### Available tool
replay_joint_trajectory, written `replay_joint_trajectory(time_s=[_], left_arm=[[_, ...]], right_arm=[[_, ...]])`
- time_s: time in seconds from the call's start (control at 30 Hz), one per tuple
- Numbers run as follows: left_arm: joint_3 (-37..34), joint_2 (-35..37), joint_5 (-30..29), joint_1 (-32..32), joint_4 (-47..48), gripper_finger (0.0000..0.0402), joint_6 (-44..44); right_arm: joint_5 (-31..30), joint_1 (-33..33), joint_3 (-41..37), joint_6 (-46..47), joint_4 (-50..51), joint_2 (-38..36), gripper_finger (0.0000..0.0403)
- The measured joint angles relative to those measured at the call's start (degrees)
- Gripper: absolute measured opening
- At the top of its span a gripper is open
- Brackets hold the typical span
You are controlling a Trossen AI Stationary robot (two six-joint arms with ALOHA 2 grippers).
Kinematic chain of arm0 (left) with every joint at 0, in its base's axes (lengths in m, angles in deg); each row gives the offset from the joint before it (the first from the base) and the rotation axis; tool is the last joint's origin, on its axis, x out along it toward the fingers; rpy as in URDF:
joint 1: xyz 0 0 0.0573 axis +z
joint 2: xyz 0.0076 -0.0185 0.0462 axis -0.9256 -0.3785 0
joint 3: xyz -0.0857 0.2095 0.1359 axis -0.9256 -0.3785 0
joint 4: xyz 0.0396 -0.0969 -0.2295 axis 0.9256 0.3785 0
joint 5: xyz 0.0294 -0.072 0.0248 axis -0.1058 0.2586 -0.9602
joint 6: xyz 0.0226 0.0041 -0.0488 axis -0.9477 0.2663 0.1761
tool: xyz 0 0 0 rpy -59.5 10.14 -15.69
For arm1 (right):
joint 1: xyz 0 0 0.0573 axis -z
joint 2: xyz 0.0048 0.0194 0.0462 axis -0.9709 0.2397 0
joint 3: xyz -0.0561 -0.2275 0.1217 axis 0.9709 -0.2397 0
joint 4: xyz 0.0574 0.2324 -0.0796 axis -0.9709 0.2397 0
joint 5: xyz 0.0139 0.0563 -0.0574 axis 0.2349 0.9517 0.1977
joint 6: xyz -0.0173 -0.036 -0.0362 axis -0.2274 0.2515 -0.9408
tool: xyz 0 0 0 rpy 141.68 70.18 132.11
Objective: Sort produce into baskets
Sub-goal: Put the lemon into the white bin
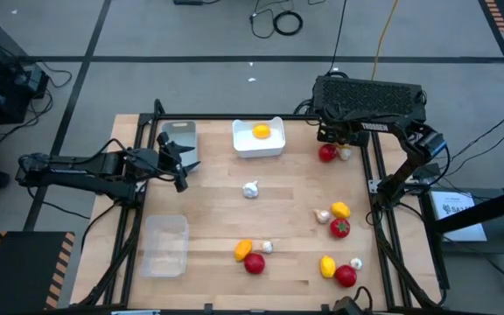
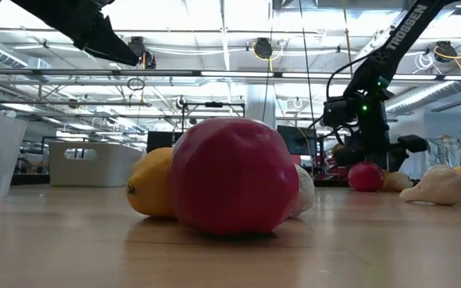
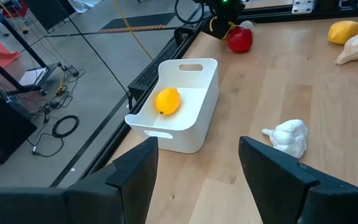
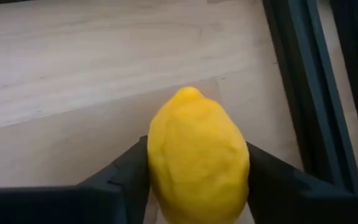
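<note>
A lemon (image 4: 194, 130) is gripped between the fingers of the right end effector (image 4: 197, 165), which is closed around its middle at the far right corner of the counter (image 1: 287, 197), close to the frame rail. Whether the lemon is clear of the wood cannot be told. The white basket (image 1: 274, 149), where one lemon (image 1: 261, 132) already lies, is well apart from it.

The likeliest fault is judged to be a slip: the skin is rounded and smooth, and the lemon could be squeezed out during the carry. A tomato (image 1: 326, 153) and a garlic bulb (image 1: 346, 154) lie just beside the grip point and could be knocked and set rolling, perhaps off the edge. A release too near the basket's rim could let the lemon bounce out.

The left end effector (image 3: 197, 174) is held partly open and empty over the near end of the grey basket (image 1: 178, 136).

Counted:
- **Lemons:** five, of which one is held, one is in the white basket and three are loose.
- **Tomatoes:** four, all loose.
- **Garlic bulbs:** five, all loose, with one (image 1: 250, 189) alone mid-counter.
- **Baskets:** three, the clear basket (image 1: 165, 245) being empty.
</note>
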Motion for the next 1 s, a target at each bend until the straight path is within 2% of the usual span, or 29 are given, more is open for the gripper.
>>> replay_joint_trajectory(time_s=[0.17,0.43,0.57,0.73,0.93,1.0], left_arm=[[0.00,0.00,-0.22,0.00,0.00,0.0232,-0.25],[0.00,0.00,-2.10,-0.02,0.05,0.0232,-0.52],[0.00,0.15,-2.44,-0.02,1.88,0.0232,-0.54],[0.00,1.72,-10.00,0.00,7.42,0.0232,0.67],[0.00,2.65,-23.24,0.20,11.39,0.0232,6.91],[0.00,2.56,-24.22,0.77,11.88,0.0232,9.60]], right_arm=[[3.02,-0.19,1.42,-5.32,-0.80,-0.02,0.0163],[3.90,-0.85,11.15,-11.59,2.03,-0.18,0.0182],[4.53,-3.67,17.19,-13.18,2.39,-0.20,0.0181],[5.56,-10.53,22.69,-15.21,-2.12,-0.24,0.0182],[6.08,-20.40,23.15,-17.64,-16.92,-0.14,0.0184],[6.00,-22.82,23.23,-18.18,-21.49,0.32,0.0184]])
